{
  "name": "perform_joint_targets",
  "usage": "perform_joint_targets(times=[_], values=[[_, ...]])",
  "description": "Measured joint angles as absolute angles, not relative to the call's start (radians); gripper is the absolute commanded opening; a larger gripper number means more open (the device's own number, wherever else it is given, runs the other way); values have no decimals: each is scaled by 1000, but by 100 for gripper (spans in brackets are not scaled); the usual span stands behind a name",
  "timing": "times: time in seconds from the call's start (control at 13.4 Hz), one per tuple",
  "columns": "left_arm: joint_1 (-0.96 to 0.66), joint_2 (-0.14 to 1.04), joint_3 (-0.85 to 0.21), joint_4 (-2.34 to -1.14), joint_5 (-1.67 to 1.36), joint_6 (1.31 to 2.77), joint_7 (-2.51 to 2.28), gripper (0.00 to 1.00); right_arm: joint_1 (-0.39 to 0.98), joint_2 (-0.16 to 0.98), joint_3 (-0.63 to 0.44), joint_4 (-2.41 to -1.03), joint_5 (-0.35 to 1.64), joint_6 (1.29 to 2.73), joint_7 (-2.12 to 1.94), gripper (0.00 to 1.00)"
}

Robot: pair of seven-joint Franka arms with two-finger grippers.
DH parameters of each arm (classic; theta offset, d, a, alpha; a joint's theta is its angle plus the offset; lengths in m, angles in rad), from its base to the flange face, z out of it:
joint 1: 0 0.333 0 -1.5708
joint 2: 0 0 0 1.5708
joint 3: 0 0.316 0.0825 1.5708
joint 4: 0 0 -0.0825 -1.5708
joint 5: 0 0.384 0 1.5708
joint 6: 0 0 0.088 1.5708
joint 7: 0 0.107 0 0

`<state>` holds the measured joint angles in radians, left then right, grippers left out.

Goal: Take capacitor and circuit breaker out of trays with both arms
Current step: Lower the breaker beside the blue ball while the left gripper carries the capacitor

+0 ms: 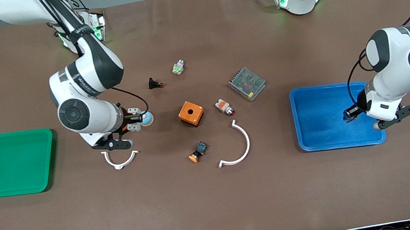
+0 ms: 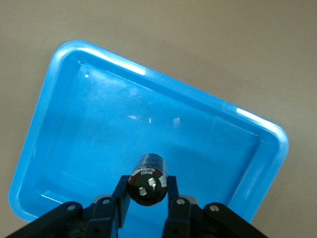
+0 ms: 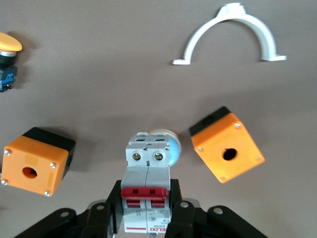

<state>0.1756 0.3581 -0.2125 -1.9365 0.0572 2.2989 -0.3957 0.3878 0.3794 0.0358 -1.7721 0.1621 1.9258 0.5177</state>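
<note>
One capacitor (image 2: pixel 147 179), one breaker (image 3: pixel 147 191), both gripped.

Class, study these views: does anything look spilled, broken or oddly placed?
Nothing stands out. The left gripper holds the capacitor over the blue tray; the right gripper holds the breaker intact.

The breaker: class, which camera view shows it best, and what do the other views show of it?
The right wrist view: the breaker fills the foreground, red levers and screw terminals plain, clamped in the right gripper. The front view shows only a small pale piece beside the arm. The left wrist view does not show it.
</note>
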Motion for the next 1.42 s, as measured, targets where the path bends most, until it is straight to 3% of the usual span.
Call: perform_joint_targets(times=[0.45,1.19,1.27,1.34,1.42], values=[[159,360,-241,-1944,57,2299,-496,0,452,473,36,-1792,212,2076,521,14],[-93,366,-278,-1944,57,2299,-904,0,471,548,36,-1793,214,2159,522,19],[-113,370,-278,-1944,57,2299,-933,0,473,550,36,-1793,214,2160,522,34],[-130,374,-278,-1944,57,2300,-958,0,475,551,36,-1793,215,2160,522,87],[-153,378,-278,-1943,57,2301,-992,0,479,551,36,-1793,215,2160,529,100]])
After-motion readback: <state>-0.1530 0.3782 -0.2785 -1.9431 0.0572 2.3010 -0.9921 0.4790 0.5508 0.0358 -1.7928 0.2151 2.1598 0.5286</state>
